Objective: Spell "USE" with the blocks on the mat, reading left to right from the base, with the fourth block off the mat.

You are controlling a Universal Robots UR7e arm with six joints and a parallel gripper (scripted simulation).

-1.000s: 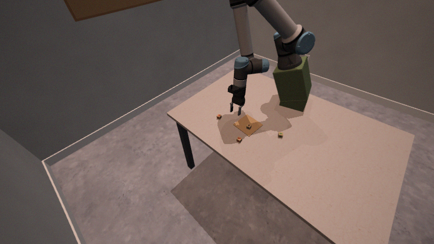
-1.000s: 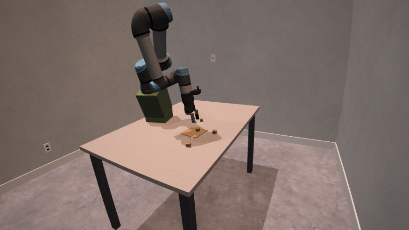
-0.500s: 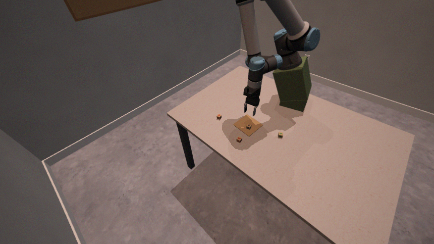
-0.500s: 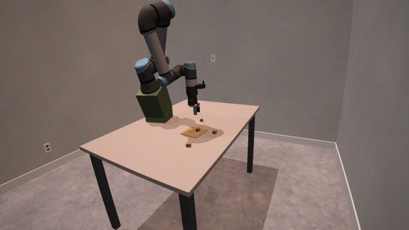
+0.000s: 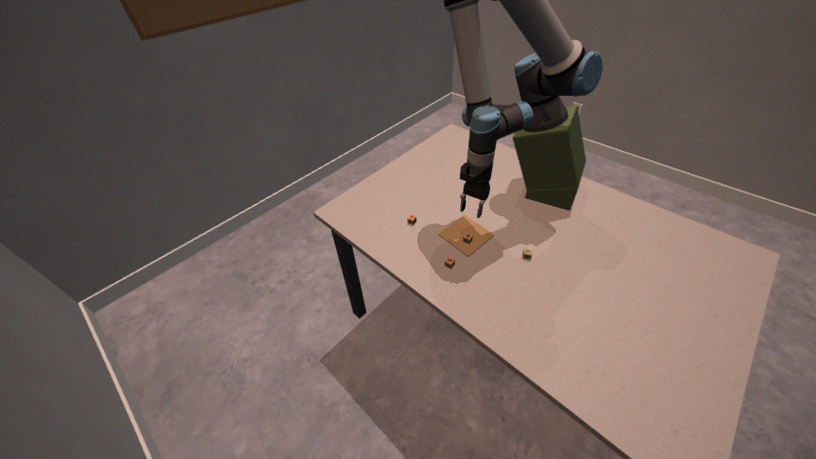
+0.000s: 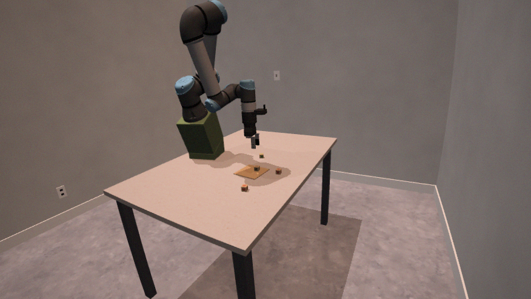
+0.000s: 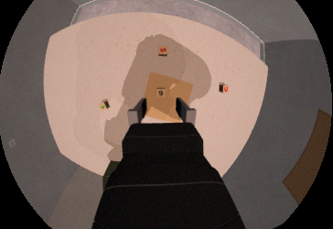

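A tan mat (image 5: 463, 234) lies flat on the table, and one small block (image 5: 468, 237) sits on it. Three more blocks lie off the mat: one to its left (image 5: 411, 219), one just in front of it and one to its right (image 5: 527, 254). My gripper (image 5: 470, 209) is open and empty, hanging above the mat's far corner and pointing down. In the wrist view the mat (image 7: 165, 85) and its block (image 7: 161, 92) lie just ahead of my fingers. The letters are small, but some can be read.
The arm's green pedestal (image 5: 550, 159) stands on the table behind the mat. The table's edge runs well clear of the front block. In the exterior view the mat (image 6: 251, 171) lies in the arm's shadow.
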